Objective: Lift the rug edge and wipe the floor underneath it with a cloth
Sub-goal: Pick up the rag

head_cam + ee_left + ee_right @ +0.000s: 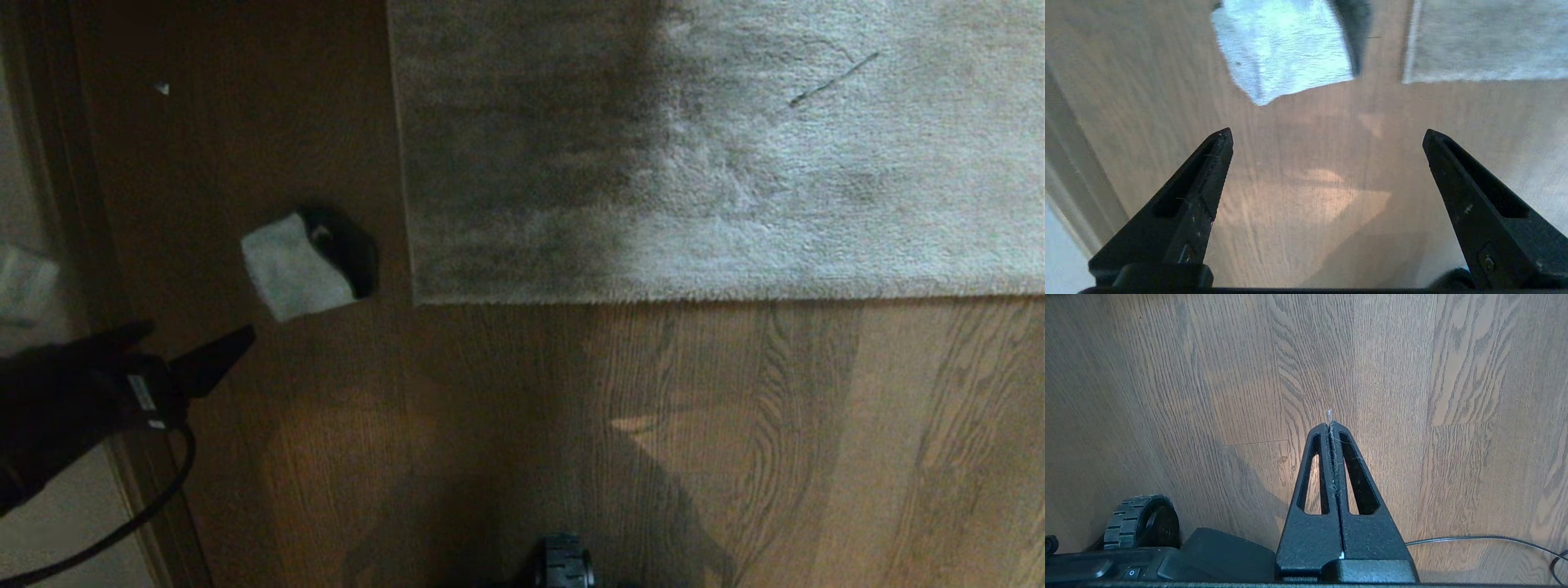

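Lying flat across the upper frame, the rug edge (718,296) is not yet lifted, and the cloth (290,267) sits ungrasped on the floor (490,425) at left-centre, ahead of the left gripper (1327,136), jaws apart; right gripper (1329,424) closed, parked.

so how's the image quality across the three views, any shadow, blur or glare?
Head view: a heavy shadow darkens the left part of the rug and the floor beside it. Left wrist view: the cloth looks washed out and bluish, with smeared floor grain. Right wrist view: sharp and unevenly lit.
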Controlling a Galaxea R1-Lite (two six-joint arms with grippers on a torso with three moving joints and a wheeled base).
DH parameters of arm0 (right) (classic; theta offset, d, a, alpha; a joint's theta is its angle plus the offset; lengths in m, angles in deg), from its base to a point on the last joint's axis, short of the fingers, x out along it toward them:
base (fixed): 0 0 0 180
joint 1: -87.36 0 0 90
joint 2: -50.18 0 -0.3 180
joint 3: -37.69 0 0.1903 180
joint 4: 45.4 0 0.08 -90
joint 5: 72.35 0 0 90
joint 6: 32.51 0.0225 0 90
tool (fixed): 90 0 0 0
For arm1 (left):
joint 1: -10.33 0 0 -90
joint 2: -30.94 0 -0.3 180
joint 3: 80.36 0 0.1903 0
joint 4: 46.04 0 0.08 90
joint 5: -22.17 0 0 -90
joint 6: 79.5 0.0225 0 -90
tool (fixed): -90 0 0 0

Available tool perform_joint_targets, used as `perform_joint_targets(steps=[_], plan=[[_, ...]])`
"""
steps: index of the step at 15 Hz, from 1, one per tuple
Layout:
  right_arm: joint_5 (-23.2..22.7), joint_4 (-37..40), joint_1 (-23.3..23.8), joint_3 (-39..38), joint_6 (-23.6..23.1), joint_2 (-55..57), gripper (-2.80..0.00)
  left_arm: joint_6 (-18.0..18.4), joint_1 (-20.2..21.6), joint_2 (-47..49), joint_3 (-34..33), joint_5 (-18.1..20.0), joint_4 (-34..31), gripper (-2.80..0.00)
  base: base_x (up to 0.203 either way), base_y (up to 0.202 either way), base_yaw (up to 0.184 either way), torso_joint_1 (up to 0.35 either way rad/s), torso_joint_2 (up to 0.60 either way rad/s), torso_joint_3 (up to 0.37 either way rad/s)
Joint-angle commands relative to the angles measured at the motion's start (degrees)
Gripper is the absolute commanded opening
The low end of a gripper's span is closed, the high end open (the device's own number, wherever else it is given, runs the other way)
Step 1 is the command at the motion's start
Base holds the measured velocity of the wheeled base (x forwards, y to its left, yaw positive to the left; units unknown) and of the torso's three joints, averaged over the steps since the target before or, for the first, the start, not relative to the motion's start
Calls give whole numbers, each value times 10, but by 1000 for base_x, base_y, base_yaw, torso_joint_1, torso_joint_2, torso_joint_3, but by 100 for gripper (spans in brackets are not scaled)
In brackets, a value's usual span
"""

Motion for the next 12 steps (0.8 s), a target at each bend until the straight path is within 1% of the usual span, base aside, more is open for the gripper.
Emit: perform_joint_targets(steps=[1, 4, 7, 10, 12], plan=[[0, 0, 0, 0, 0, 0, -280, 0, 7, 22, 3, 0, 15, 0, 0, 0, 0, 0, 0, 0], [0, 0, 0, 0, 0, 0, -280, 2, 17, 61, -1, 1, 78, 0, 0, 0, 0, 0, 0, 0], [0, 0, 0, 0, 0, 0, -280, 17, 39, 97, -1, 5, 129, 0, 0, 0, 0, 0, 0, 0], [0, 0, 0, 0, 0, 0, -280, 18, 42, 139, 2, 5, 188, 0, 0, 0, 0, 0, 0, 0], [0, 0, 0, 0, 0, 0, -280, 15, 42, 167, 4, 6, 245, 0, 0, 0, 0, 0, 0, 0]])
